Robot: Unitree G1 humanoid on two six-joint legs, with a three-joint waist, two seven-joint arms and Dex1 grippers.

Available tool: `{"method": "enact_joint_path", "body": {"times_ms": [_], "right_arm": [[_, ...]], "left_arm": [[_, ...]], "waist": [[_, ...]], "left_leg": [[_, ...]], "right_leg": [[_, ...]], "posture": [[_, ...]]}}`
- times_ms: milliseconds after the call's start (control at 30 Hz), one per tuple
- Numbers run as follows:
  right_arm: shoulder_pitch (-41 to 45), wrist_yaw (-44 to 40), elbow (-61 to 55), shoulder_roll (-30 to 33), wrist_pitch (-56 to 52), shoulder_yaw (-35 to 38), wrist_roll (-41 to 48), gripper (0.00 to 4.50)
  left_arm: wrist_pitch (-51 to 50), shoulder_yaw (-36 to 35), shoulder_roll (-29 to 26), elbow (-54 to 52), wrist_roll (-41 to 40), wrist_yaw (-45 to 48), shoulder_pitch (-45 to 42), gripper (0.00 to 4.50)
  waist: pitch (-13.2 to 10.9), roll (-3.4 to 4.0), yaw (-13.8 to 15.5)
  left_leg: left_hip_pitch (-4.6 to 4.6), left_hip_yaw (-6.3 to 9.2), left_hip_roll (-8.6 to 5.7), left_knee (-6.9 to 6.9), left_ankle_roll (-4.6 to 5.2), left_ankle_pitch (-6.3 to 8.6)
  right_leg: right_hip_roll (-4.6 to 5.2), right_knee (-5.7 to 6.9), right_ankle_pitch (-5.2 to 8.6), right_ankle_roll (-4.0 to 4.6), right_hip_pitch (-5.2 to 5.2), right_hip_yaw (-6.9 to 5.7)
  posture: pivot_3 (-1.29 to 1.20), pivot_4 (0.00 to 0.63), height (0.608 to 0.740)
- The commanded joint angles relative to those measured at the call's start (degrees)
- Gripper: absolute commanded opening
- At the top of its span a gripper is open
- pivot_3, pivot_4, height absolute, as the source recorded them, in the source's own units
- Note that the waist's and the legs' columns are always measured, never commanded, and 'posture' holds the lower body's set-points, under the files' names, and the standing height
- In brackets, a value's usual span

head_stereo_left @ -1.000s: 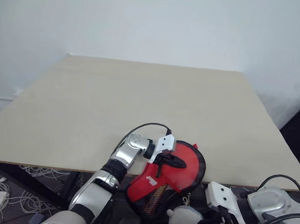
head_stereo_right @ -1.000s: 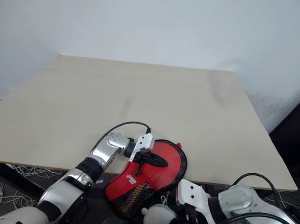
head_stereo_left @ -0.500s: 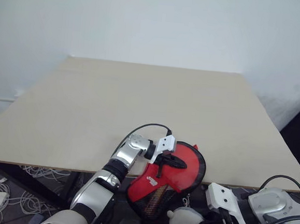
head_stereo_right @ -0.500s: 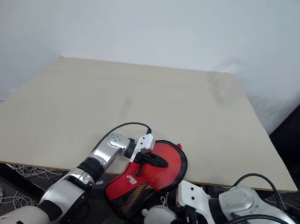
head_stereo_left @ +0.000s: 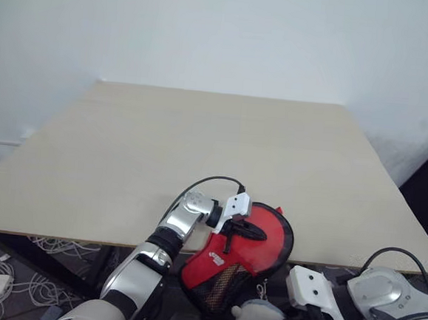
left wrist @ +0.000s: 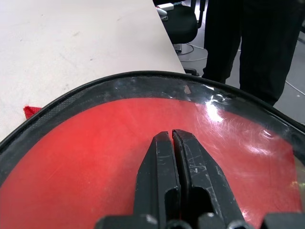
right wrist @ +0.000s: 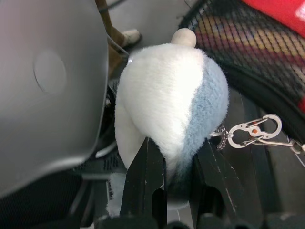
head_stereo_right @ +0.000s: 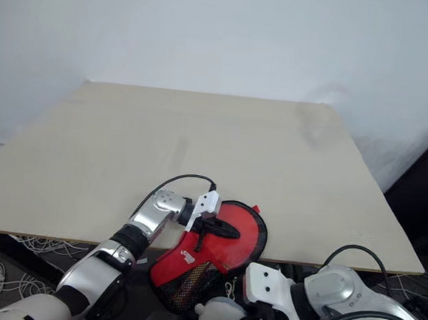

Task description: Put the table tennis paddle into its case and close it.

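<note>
Item: case (head_stereo_left: 247, 251), paddle-shaped soft pouch, black trim, red panel with a white logo, black mesh toward its lower end. Location: at the near edge of the tabletop (head_stereo_left: 199, 159), right of that edge's middle; the rounded half overlaps the edge, the mesh half hangs off below it. Long axis: slanted, from the rounded end over the table edge down and toward the robot's left to the mesh end. Contents: a red face shows through the clear side in the left wrist view, judged to be the paddle (left wrist: 95, 157) already inside; its handle cannot be made out. Holder: left gripper (head_stereo_left: 239, 232), fingers pressed together flat on the red panel, pressing down on the case from above. Attachment: a white and pale blue plush ball (right wrist: 167, 124) with a small metal clip (right wrist: 252, 131), held just to the right of the mesh end; judged to be the zip pull. Second holder: right gripper (right wrist: 176, 167), fingers narrowed around the plush ball, low and off the table edge, below and right of the case. Governing relation: the case lies up and to the left of the right gripper, which is the nearer to the pull; closing is judged to depend on drawing that pull along the rim while the left gripper steadies the pouch. Zip state: cannot tell.
</note>
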State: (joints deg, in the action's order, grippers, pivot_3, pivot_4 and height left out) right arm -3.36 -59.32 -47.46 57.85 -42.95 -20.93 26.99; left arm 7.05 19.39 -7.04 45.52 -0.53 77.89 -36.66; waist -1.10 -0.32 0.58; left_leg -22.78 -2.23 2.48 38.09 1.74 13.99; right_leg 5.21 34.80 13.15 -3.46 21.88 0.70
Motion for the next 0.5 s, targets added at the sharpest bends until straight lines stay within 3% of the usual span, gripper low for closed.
{"method": "enact_joint_path", "body": {"times_ms": [33,500], "right_arm": [[0.98,-0.25,-4.75,-2.26,-1.53,-1.41,4.22,0.20],[3.50,10.33,-10.60,-13.26,-13.03,-8.17,7.49,0.20]], "left_arm": [[-2.92,2.83,-0.51,2.23,2.83,-0.44,2.51,0.00],[-5.01,2.76,1.39,3.43,2.29,1.46,-1.46,0.00]], "waist": [[0.00,0.00,0.00],[-0.04,-0.10,-0.01]], "left_leg": [[0.00,0.00,0.00,0.00,0.00,0.00],[-0.09,-0.03,0.01,-0.08,-0.01,0.01]], "right_leg": [[0.00,0.00,0.00,0.00,0.00,0.00],[-0.01,-0.01,0.00,0.00,0.13,0.01]], "posture": [[0.00,0.000,0.740],[0.00,0.000,0.740]]}}
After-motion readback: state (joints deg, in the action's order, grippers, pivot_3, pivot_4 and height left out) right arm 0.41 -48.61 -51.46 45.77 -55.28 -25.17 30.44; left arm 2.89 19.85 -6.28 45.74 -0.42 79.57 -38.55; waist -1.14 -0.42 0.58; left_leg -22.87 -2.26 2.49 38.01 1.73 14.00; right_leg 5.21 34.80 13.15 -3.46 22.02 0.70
